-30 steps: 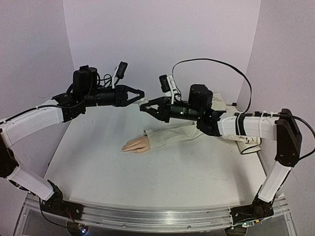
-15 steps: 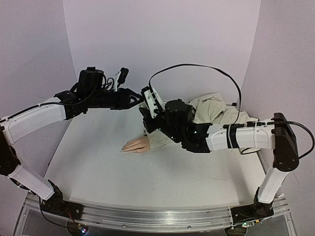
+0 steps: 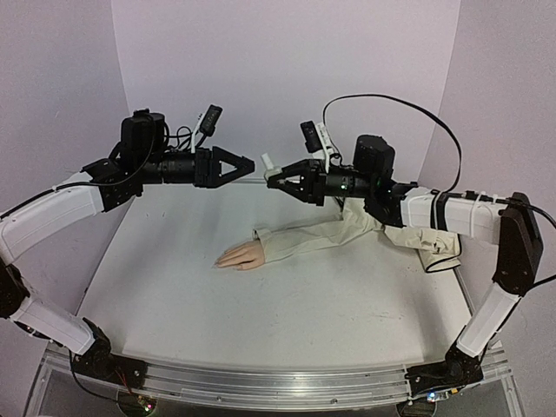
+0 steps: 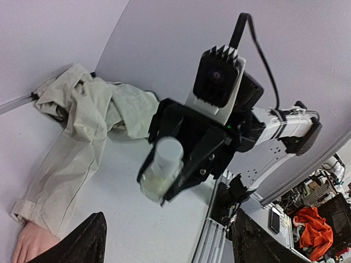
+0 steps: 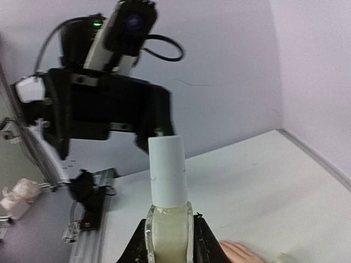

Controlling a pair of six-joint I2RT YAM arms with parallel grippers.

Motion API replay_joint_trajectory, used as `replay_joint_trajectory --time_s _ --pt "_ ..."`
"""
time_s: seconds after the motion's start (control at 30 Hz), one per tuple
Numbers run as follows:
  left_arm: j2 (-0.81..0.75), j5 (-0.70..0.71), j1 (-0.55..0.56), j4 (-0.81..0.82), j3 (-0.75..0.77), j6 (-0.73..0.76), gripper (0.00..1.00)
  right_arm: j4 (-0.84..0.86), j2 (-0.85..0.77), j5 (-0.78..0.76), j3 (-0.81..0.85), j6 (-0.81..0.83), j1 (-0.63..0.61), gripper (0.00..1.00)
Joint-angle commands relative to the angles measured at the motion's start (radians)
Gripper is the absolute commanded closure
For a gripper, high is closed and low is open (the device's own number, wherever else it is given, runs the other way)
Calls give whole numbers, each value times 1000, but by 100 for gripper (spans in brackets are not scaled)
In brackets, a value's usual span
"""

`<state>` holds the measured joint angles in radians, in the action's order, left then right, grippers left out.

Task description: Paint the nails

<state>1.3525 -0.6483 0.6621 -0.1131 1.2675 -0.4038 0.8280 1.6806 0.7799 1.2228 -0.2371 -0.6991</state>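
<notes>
Left jaws are spread wide and hold nothing, while the right jaws pinch the small white-capped bottle [image 5: 167, 186] by its pale body, cap pointing mostly up, leaning slightly toward the left jaws and just short of their tips, both high above the desk [image 3: 174, 321]. Down below, the fake hand [image 3: 243, 256] lies flat out of its beige sleeve [image 3: 313, 236], long axis running left to right, the nails [image 3: 219, 260] pointing left, too small to make out. Open desk lies on its left and near sides, the walls [image 3: 287, 78] well off.
</notes>
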Motion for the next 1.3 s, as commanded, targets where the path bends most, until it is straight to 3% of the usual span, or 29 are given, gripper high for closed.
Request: replay_joint_trajectory --time_s 0.0,0.63,0.87,0.97,1.1,1.2,1.27 --pt "-13 -147 -2 171 -5 -43 22 305 13 354 18 -255 -24 100" --pt "47 -182 62 237 52 -57 54 413 60 314 20 -347 -24 100" --pt "51 -142 70 237 53 -46 75 405 67 304 15 -336 -24 100" --pt "55 -118 70 238 53 -44 79 363 73 280 22 -308 -24 100" --pt "64 -97 70 238 51 -43 91 295 69 238 34 -253 -25 100" --pt "56 -56 70 237 37 -31 98 172 36 58 36 -157 -27 100" --pt "37 10 71 229 17 -19 100 -4 -9 -372 36 -34 -62 100"
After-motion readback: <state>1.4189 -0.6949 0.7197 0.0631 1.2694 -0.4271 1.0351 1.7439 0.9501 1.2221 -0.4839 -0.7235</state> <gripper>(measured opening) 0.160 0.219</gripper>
